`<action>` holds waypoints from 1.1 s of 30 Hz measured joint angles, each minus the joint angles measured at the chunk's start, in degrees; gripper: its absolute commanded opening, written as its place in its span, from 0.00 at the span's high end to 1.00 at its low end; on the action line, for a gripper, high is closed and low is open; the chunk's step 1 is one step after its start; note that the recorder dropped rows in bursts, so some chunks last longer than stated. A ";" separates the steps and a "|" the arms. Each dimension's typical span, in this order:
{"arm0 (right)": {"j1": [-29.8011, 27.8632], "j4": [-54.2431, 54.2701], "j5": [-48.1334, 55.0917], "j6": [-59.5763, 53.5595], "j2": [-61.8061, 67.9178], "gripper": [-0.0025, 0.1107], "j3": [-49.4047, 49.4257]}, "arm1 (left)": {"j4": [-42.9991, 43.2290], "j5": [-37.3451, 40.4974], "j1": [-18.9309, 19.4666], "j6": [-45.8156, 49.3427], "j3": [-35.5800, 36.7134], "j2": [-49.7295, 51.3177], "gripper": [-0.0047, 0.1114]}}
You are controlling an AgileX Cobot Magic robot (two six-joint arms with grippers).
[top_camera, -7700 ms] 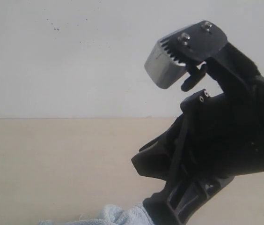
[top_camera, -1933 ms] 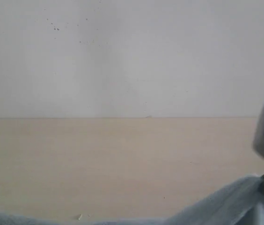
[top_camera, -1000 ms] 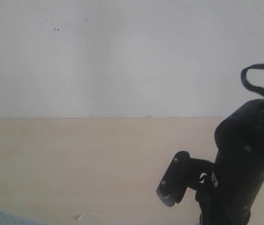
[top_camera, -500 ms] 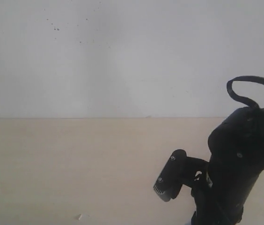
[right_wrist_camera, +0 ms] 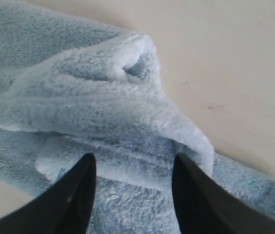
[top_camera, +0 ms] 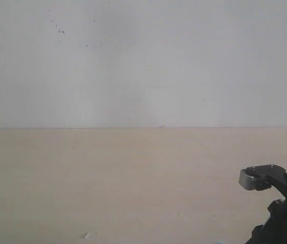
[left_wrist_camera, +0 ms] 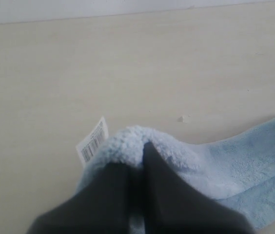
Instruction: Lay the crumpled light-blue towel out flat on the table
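Pale beige worktop (top_camera: 108,183) under white speckled wall (top_camera: 133,61), nearly bare in exterior view. Just changed: right arm down from its tall pose of a second ago to the low corner, only its wrist camera and mount left showing there. Spread wide within that same second; in right wrist view apart, straddling a rolled fold of towel (right_wrist_camera: 88,92), clamped on nothing. Left fingers (left_wrist_camera: 152,190) together, pinched on a puffed towel edge just beside white barcode label (left_wrist_camera: 92,140). Towel strip along exterior view's lower edge earlier, now gone from it. Read as: right side released, probably lining up a fresh grab. Towel not flat yet, bunched and folded on worktop close under both arms. Exterior view only: arm height, wall, open stretch of worktop, no towel. Wrist views only: towel itself, both grips, label, looser cloth trailing flatter away from left pinch.
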 measured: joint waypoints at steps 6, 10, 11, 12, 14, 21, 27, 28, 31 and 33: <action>-0.61 -2.60 -1.92 0.55 -0.12 0.56 0.51 | 0.00 0.00 0.00 0.00 0.00 0.00 0.92; -0.74 -7.91 -2.83 4.60 -0.12 0.56 0.51 | 0.00 0.00 0.00 0.25 0.00 0.00 0.92; -0.74 -8.40 -2.81 4.86 -0.12 0.56 0.51 | 0.00 0.00 0.00 0.48 0.00 0.00 0.92; -0.74 -8.51 -2.81 5.14 -0.12 0.56 0.51 | 0.00 0.00 0.00 0.48 0.00 0.00 0.92; -0.74 -8.91 -2.81 5.26 -0.12 0.56 0.51 | 0.00 0.00 0.00 0.48 0.00 0.00 0.92; -0.74 -9.12 -3.38 4.99 -0.12 0.56 0.51 | -0.25 0.00 0.00 0.59 0.00 0.00 0.92; -0.74 -8.92 -4.18 4.27 0.31 0.56 0.51 | -1.27 0.00 0.00 0.67 0.00 0.00 0.92; -0.74 -8.92 -4.25 4.16 0.86 0.56 0.51 | -1.32 0.00 0.00 0.67 0.00 0.00 0.92; -0.74 -8.01 -4.25 3.42 3.22 0.56 0.51 | -1.32 0.00 0.00 0.93 0.00 0.00 0.92; -0.74 -7.14 -4.41 2.48 4.25 0.56 0.63 | -1.55 0.00 0.00 1.04 0.00 0.00 0.92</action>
